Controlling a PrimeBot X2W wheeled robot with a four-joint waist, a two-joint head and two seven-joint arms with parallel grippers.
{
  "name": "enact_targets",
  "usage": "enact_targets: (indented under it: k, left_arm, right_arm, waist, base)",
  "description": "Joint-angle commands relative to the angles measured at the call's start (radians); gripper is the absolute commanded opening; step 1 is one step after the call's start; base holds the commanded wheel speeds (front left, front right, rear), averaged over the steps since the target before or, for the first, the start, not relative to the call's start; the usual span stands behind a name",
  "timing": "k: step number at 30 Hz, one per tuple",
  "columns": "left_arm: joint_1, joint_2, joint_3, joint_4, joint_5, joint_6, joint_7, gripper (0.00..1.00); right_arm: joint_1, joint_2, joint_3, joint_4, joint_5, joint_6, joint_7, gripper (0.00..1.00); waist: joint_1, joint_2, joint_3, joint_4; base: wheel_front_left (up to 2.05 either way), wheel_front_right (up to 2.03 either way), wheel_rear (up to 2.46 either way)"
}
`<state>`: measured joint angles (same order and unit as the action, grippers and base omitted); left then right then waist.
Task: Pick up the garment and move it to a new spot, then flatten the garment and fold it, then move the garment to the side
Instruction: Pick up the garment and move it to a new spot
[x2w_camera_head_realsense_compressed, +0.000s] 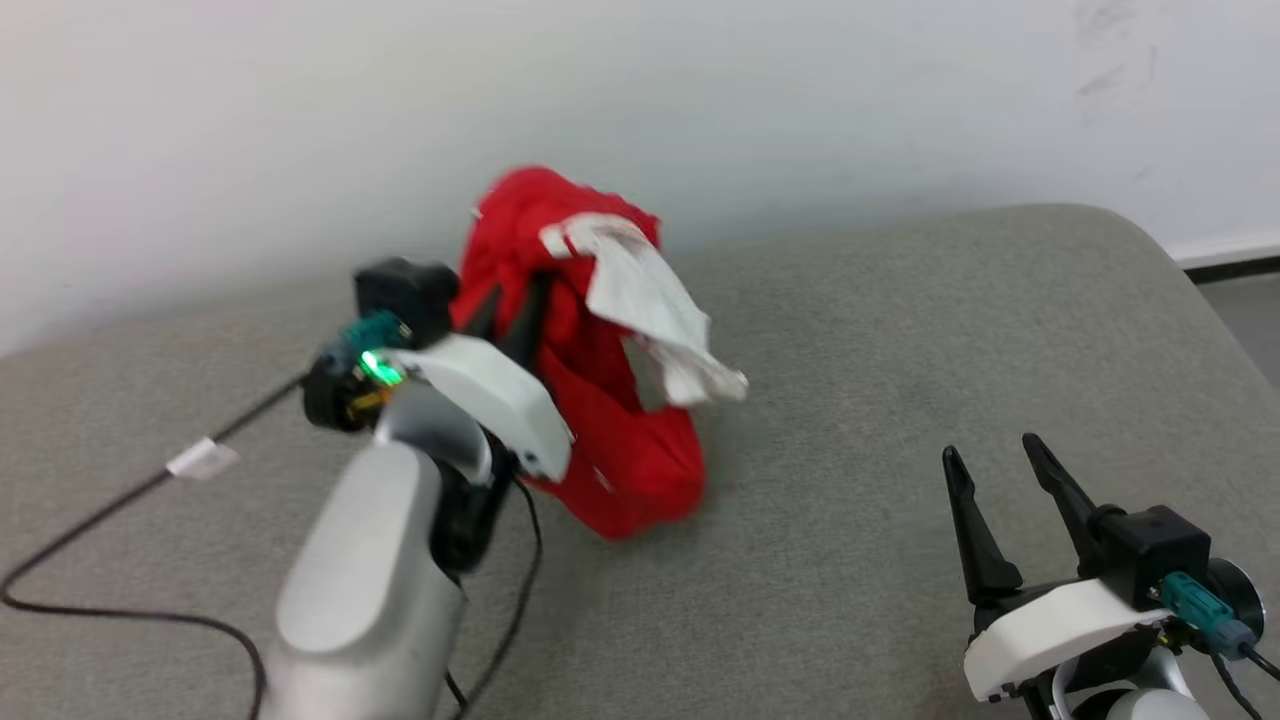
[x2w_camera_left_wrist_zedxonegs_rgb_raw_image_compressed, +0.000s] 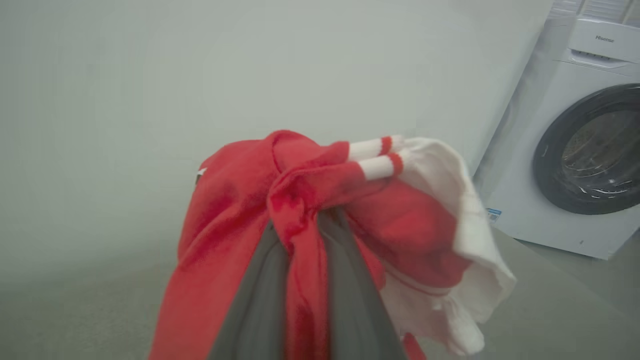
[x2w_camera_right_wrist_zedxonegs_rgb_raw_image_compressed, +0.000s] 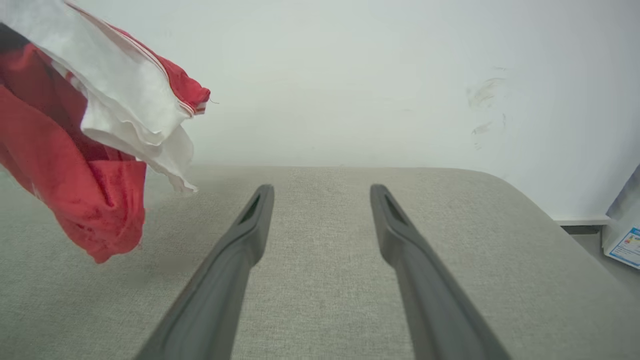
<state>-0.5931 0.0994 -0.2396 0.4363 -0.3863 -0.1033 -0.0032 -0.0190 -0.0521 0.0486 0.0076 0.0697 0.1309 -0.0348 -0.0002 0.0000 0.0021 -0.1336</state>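
Observation:
The garment (x2w_camera_head_realsense_compressed: 610, 440), red with white sleeves, hangs bunched above the grey padded surface (x2w_camera_head_realsense_compressed: 900, 330). My left gripper (x2w_camera_head_realsense_compressed: 515, 300) is shut on a fold of its red cloth. In the left wrist view the two dark fingers (x2w_camera_left_wrist_zedxonegs_rgb_raw_image_compressed: 260, 300) pinch the garment (x2w_camera_left_wrist_zedxonegs_rgb_raw_image_compressed: 230, 215), with striped trim and a white sleeve draping to the right. My right gripper (x2w_camera_head_realsense_compressed: 995, 455) stands open at the lower right, nothing between its fingers. In the right wrist view the garment (x2w_camera_right_wrist_zedxonegs_rgb_raw_image_compressed: 75, 165) hangs at the upper left, apart from the open right gripper (x2w_camera_right_wrist_zedxonegs_rgb_raw_image_compressed: 322, 192).
A black cable (x2w_camera_head_realsense_compressed: 120, 500) with a white tag runs across the surface on the left. A white wall (x2w_camera_head_realsense_compressed: 700, 90) stands behind. A white washing machine (x2w_camera_left_wrist_zedxonegs_rgb_raw_image_compressed: 575, 150) is off to one side. The surface's rounded corner (x2w_camera_head_realsense_compressed: 1150, 240) lies at the far right.

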Motion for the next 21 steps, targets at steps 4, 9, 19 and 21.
enact_targets:
  k: [4,9,19,21]
  left_arm:
    - [0.127,-0.025,-0.066,-0.008,-0.009,0.006,0.008,0.00]
    - [0.258,-0.038,-0.148,0.012,0.001,0.022,0.035,0.00]
    - [0.346,-0.041,-0.203,-0.080,0.021,0.061,-0.011,1.00]
    - [0.347,-0.039,-0.202,-0.117,0.030,0.070,-0.043,1.00]
  right_arm:
    - [0.001,0.003,-0.006,-0.010,0.020,0.000,-0.010,1.00]
    - [-0.019,0.003,-0.002,0.006,0.045,0.000,-0.031,1.00]
    - [-0.032,0.002,-0.012,0.046,0.053,0.000,-0.058,1.00]
    - [-0.026,0.003,-0.018,0.049,0.047,0.000,-0.056,1.00]
  waist:
    - [0.0002,0.0000,0.042,-0.040]
    - [0.0002,0.0000,0.073,-0.043]
    - [0.0002,0.0000,0.067,0.013]
    - [0.0002,0.0000,0.052,0.032]
  base:
    - [0.00,0.00,0.00]
    - [0.00,0.00,0.00]
    - [0.00,0.00,0.00]
    - [0.00,0.00,0.00]
